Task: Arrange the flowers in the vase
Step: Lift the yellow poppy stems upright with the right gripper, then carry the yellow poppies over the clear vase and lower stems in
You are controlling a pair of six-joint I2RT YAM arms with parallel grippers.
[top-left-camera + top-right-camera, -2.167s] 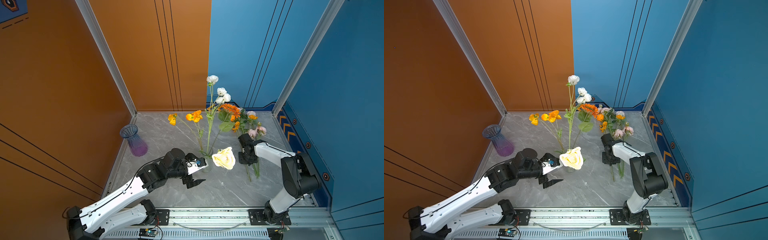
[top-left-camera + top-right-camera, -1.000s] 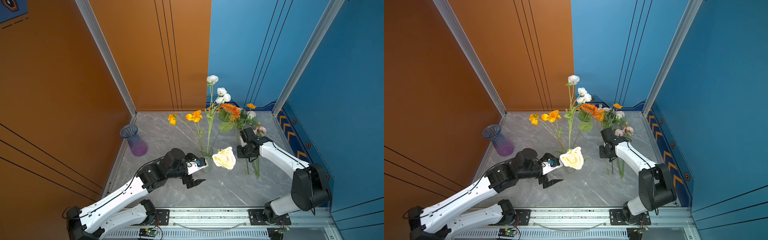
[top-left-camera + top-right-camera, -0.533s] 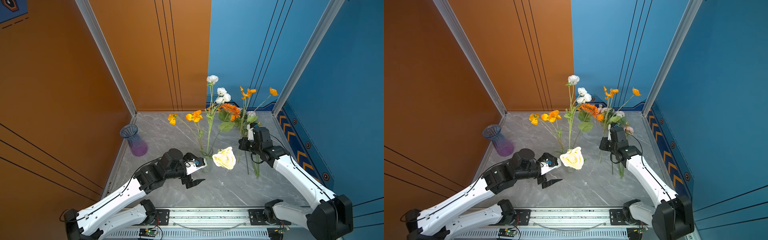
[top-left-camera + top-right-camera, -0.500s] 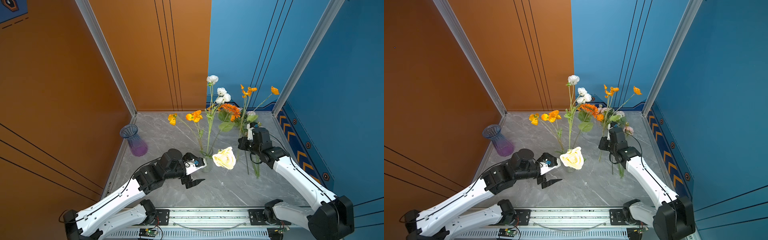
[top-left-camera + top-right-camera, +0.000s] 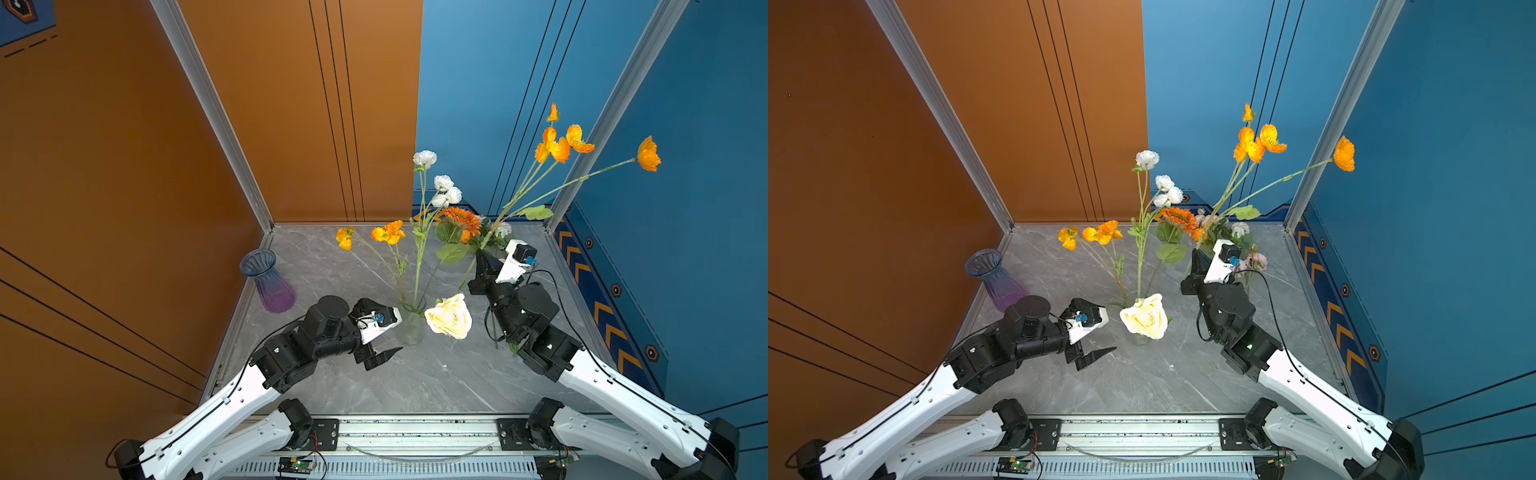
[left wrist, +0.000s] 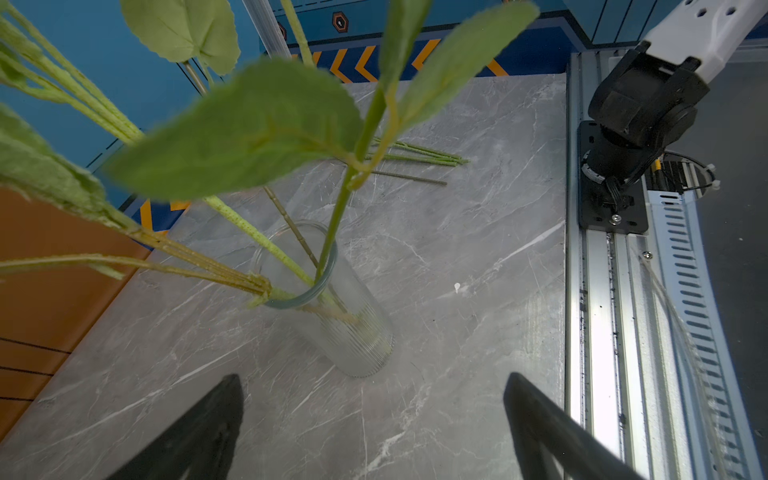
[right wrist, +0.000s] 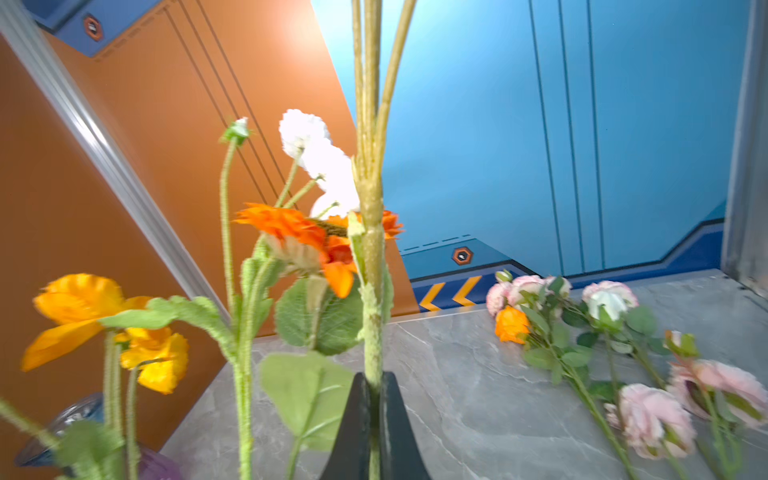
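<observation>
A clear ribbed glass vase (image 5: 411,332) (image 5: 1142,339) (image 6: 353,332) stands mid-table. It holds several flowers: orange poppies (image 5: 388,233), white blooms (image 5: 444,189), an orange daisy (image 7: 299,232) and a cream rose (image 5: 450,318) (image 5: 1145,318). My right gripper (image 5: 482,257) (image 5: 1196,255) (image 7: 372,379) is shut on the stem of an orange poppy spray (image 5: 561,145) (image 5: 1254,145), held upright in the air, to the right of the vase. My left gripper (image 5: 390,338) (image 5: 1100,336) (image 6: 374,380) stands open and empty, raised beside the vase.
Pink flowers (image 7: 648,415) (image 5: 1254,261) lie at the back right of the grey marble table (image 5: 415,382), their stems (image 6: 415,158) pointing forward. A purple-blue vase (image 5: 270,282) (image 5: 996,278) stands at the left wall. Orange and blue walls enclose three sides.
My right arm has picked the orange poppy spray off the table and raised it higher, blooms now well above the vase's flowers. The left arm has hardly moved.
</observation>
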